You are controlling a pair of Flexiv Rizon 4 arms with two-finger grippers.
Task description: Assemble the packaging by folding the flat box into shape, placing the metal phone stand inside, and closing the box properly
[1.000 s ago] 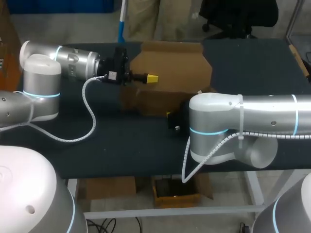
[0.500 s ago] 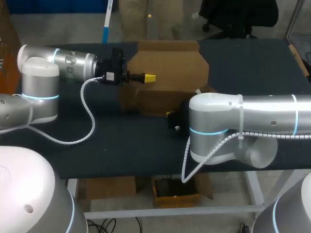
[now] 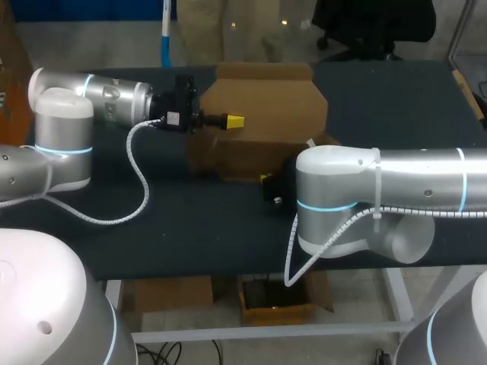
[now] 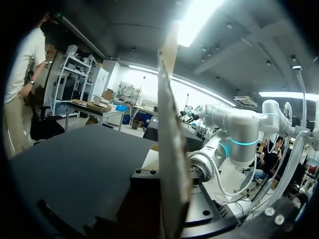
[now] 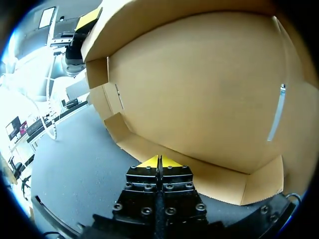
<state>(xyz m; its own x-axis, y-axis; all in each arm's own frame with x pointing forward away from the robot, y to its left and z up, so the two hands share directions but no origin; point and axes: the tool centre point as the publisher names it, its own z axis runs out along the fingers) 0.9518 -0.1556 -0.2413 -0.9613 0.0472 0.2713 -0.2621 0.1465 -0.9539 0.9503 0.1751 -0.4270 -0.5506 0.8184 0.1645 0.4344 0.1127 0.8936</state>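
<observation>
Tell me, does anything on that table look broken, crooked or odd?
Nothing looks damaged or spilled. The cardboard box is only half-folded, its big flap standing up at the left gripper. One oddity: no metal phone stand shows in any view.

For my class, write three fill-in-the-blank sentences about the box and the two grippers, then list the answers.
1. The box is made of brown ____.
2. The right gripper is ____, with nothing between its fingers.
3. The left gripper comes at the box from the head view's ____ side.

Missing words: cardboard; shut; left.
</observation>
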